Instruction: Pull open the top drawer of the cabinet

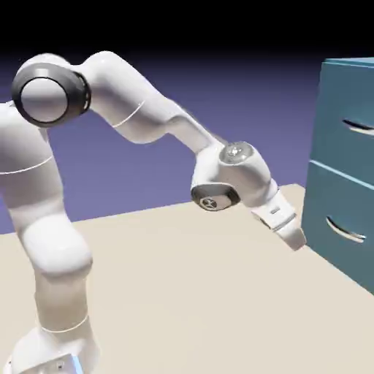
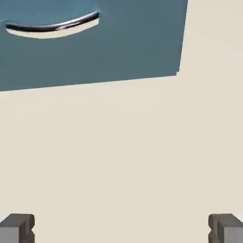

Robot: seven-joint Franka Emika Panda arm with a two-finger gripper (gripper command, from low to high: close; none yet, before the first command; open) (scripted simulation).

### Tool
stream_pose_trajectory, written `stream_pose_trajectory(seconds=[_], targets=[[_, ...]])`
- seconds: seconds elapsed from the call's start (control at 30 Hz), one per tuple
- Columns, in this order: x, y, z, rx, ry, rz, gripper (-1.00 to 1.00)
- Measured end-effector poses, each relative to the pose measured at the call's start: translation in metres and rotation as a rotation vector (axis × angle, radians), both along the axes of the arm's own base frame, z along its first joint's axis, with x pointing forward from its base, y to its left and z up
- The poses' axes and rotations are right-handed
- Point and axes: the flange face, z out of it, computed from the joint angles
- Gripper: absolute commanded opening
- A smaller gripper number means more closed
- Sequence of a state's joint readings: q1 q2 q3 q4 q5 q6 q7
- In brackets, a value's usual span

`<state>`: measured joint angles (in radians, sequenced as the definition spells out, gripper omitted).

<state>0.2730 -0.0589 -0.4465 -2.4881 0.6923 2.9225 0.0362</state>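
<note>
The teal-blue cabinet (image 1: 343, 182) stands at the exterior view's right edge. Its top drawer (image 1: 337, 135) is flush with the cabinet body, and its curved silver handle (image 1: 359, 126) is partly cut off by the frame. My gripper (image 1: 294, 238) hangs low, left of the cabinet, about level with the lower drawer's handle (image 1: 345, 230) and not touching it. In the hand view the two grey fingertips (image 2: 17, 228) sit far apart, so the gripper (image 2: 121, 230) is open and empty. That view shows only the lower drawer front (image 2: 123, 47) and its handle (image 2: 53, 27). The top drawer is out of it.
The beige table (image 1: 182, 292) runs under the arm up to the cabinet's foot. In the hand view the cabinet's lower edge (image 2: 95, 83) meets the table, and its side edge (image 2: 182, 42) ends with table beyond.
</note>
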Motion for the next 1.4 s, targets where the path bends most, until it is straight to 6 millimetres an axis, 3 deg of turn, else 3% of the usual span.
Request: stream_pose_trajectory(seconds=[0.23, 0.43, 0.63, 0.83, 1.0, 1.13, 1.27, 1.4], targets=[[0.019, -0.049, -0.043, -0.047, 0.035, -0.017, 0.00], [0.032, -0.088, -0.061, -0.150, 0.017, -0.015, 0.00], [0.050, -0.115, -0.057, -0.310, -0.042, 0.021, 0.00], [0.078, -0.125, -0.029, -0.521, -0.141, 0.101, 0.00], [0.109, -0.111, 0.008, -0.728, -0.251, 0.206, 0.00], [0.138, -0.081, 0.044, -0.910, -0.356, 0.314, 0.00], [0.167, -0.033, 0.081, -1.099, -0.477, 0.442, 0.00], [0.194, 0.036, 0.116, -1.293, -0.614, 0.587, 0.00]])
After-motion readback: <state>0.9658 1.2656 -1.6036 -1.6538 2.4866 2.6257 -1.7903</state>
